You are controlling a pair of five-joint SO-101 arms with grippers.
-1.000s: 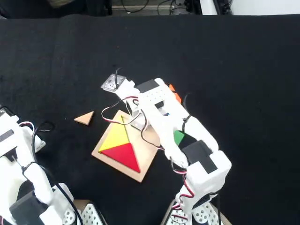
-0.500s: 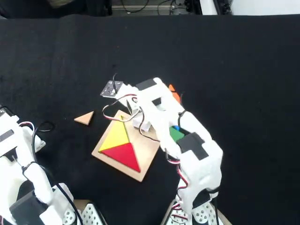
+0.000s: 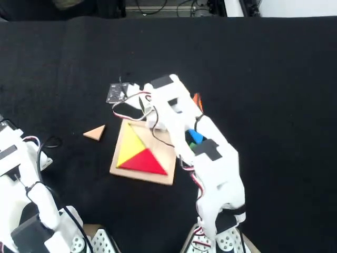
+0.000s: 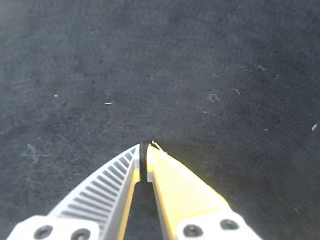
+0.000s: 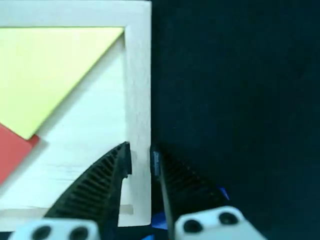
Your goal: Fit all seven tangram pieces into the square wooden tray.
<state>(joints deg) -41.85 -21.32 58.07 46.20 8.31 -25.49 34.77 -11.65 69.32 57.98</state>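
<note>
The square wooden tray (image 3: 139, 175) is seen in the high view near the middle of the black table (image 3: 263, 79), and two pieces are held in it: a yellow triangle (image 3: 130, 145) and a red triangle (image 3: 145, 163), laid edge to edge, with bare wood left beside them on the side towards the right arm (image 3: 210, 158). A small tan triangle (image 3: 95, 133) is left on the cloth just outside the tray, apart from its rim. A blue piece (image 3: 195, 137) and a sliver of an orange piece (image 3: 197, 100) are glimpsed at the edges of the right arm, largely hidden by it. The right gripper (image 5: 140, 152) is shown in its own wrist view set astride the tray's wall (image 5: 137, 75): one finger is placed inside the tray on the bare floor, the other outside over the cloth, and the narrow gap between them is taken up by the rim, which appears to be clamped. The yellow triangle's corner (image 5: 45, 70) and a bit of the red one (image 5: 10, 150) are seen beyond that finger. This grip is hidden in the high view by the arm itself. The left gripper (image 4: 145, 148) is closed tip to tip with nothing between its fingers, above bare cloth (image 4: 150, 60); the left arm (image 3: 26, 195) is placed at the table's near corner, well apart from the tray.
</note>
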